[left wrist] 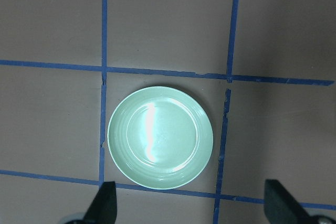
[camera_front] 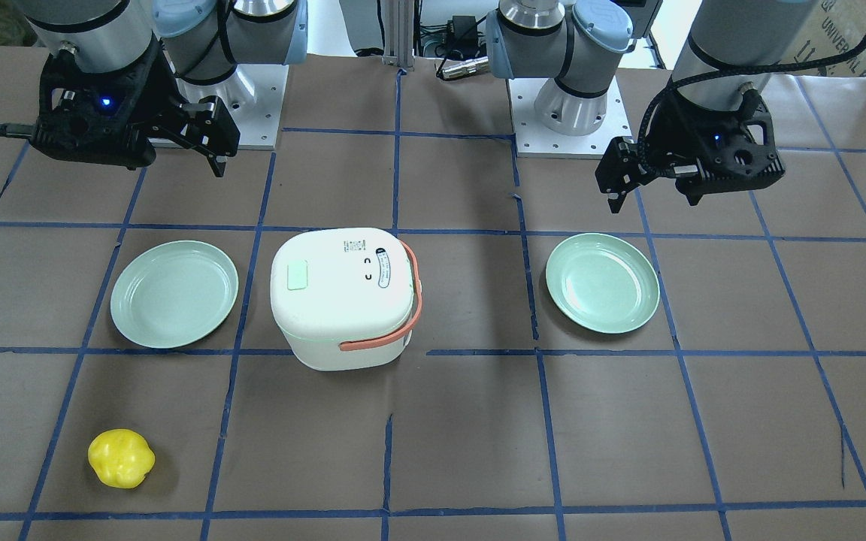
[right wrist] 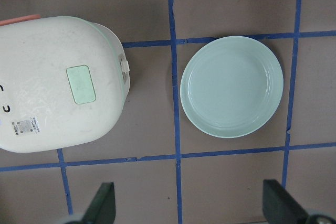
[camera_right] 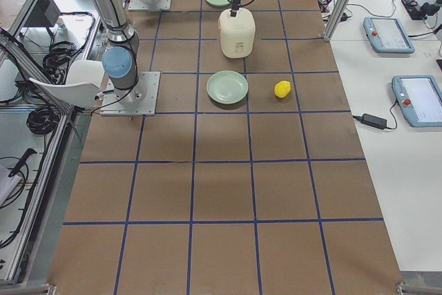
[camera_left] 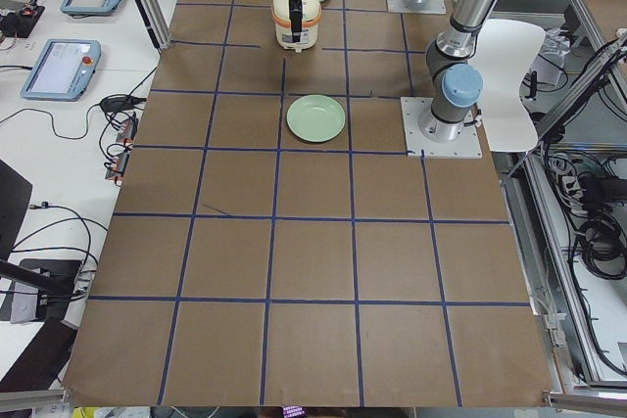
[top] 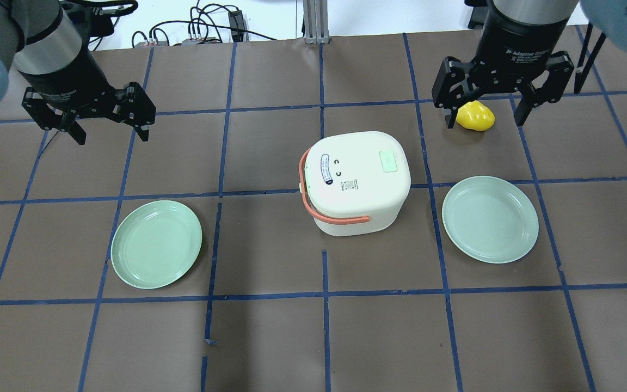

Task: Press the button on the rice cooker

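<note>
The white rice cooker point(top: 354, 182) with an orange handle stands mid-table, lid shut. Its pale green button point(top: 388, 161) sits on the lid top; it also shows in the right wrist view point(right wrist: 81, 84). My right gripper point(top: 483, 121) is open and empty, hovering high beyond and to the right of the cooker; its fingers point(right wrist: 100, 203) frame the view's bottom. My left gripper point(top: 112, 136) is open and empty, hovering high at the far left, well apart from the cooker. Its wrist view shows only a green plate point(left wrist: 160, 137).
One green plate point(top: 157, 243) lies left of the cooker, another point(top: 490, 219) right of it. A yellow pepper-like object point(top: 475, 115) lies on the table beyond the right plate. Blue tape lines grid the brown table.
</note>
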Motion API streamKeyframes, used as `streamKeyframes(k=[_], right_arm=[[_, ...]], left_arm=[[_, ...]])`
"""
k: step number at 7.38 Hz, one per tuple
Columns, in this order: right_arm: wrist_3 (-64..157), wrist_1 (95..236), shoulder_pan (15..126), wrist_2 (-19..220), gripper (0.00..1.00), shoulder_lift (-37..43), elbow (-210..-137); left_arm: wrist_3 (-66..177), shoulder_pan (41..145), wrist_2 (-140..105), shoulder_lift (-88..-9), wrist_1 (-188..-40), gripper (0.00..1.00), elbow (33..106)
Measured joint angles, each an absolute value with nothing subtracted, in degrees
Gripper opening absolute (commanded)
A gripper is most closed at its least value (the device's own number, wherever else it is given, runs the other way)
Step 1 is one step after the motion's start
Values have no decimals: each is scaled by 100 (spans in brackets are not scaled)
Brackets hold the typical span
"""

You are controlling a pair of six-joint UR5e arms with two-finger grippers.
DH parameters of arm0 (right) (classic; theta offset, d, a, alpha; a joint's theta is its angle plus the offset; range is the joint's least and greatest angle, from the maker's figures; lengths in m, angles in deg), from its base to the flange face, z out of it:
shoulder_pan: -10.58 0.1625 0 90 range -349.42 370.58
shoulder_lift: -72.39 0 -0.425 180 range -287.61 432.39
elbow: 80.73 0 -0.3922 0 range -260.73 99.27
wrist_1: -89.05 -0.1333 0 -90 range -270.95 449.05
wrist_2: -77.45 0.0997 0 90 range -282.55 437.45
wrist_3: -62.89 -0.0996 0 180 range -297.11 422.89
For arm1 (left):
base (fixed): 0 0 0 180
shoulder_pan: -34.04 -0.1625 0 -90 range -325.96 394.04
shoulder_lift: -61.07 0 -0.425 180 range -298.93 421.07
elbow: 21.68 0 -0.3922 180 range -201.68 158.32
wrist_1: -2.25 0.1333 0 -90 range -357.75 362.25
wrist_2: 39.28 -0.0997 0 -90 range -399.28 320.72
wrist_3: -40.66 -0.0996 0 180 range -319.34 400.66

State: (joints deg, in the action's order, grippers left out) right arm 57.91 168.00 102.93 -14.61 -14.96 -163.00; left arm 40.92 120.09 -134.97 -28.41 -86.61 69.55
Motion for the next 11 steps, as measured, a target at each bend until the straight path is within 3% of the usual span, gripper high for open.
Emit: streamKeyframes(k=[7, 8, 9, 10, 11], right_arm=[[5886, 17339, 10615, -839, 98, -1078, -16273], [5879, 17413, 10646, -813, 78, -1031, -16280], [5821, 17459, 10660, -801, 45, -1016, -16284], [5665, 17475, 10679, -734, 26, -991, -16303], [5506, 17491, 10712, -591, 16, -952, -16367]], left_arm=[[4092, 12009, -13494, -2841, -8661, 100, 6955], [4092, 12009, -13494, -2841, -8661, 100, 6955], [4092, 12009, -13495, -2841, -8661, 100, 6955], [4092, 12009, -13493, -2840, -8661, 100, 6955], [4092, 12009, -13493, -2840, -8661, 100, 6955]])
